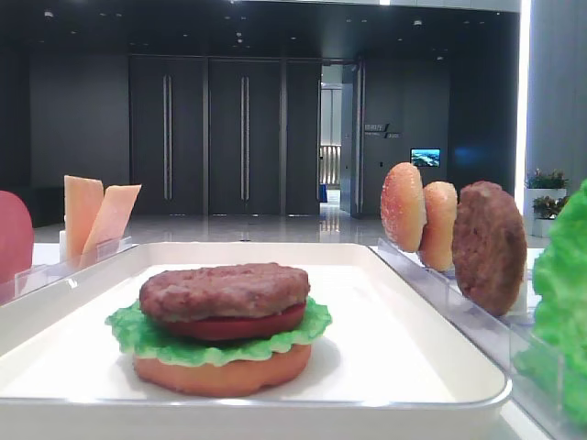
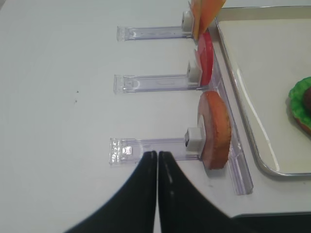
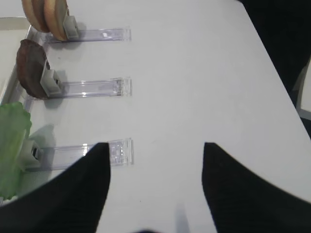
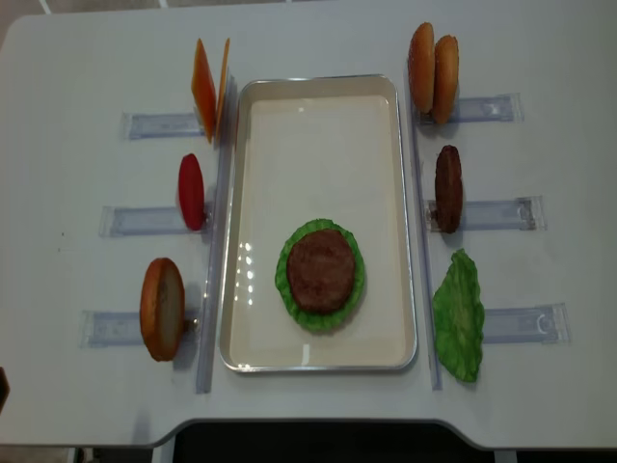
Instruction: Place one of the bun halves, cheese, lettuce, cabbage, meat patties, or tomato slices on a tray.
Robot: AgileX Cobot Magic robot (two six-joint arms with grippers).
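Stock on the white tabletop (image 4: 308,39), left to right.

- Left fingers (image 2: 156,162): clenched, holding nothing.
- Thin pale-orange cheese slices (image 4: 209,89): upright, light, floppy; take by the top edge.
- Pinkish-red tomato disc (image 4: 191,191): probably slick.
- Orange-tan bun half (image 4: 162,309): stiff; pinch across the rim.
- White rimmed tray (image 4: 318,106): partly stacked burger.
- Dark-brown grainy patty (image 4: 448,188): upright, stiff.
- Frilly green lettuce leaf (image 4: 458,313): soft.
- Right fingers (image 3: 92,179): spread apart, unladen.

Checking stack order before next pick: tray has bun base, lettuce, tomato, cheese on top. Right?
Not quite. The top layer is a meat patty, not cheese. The low exterior high view shows bun base, lettuce, tomato slice, then the patty, on the tray. The cheese stands in its holder.
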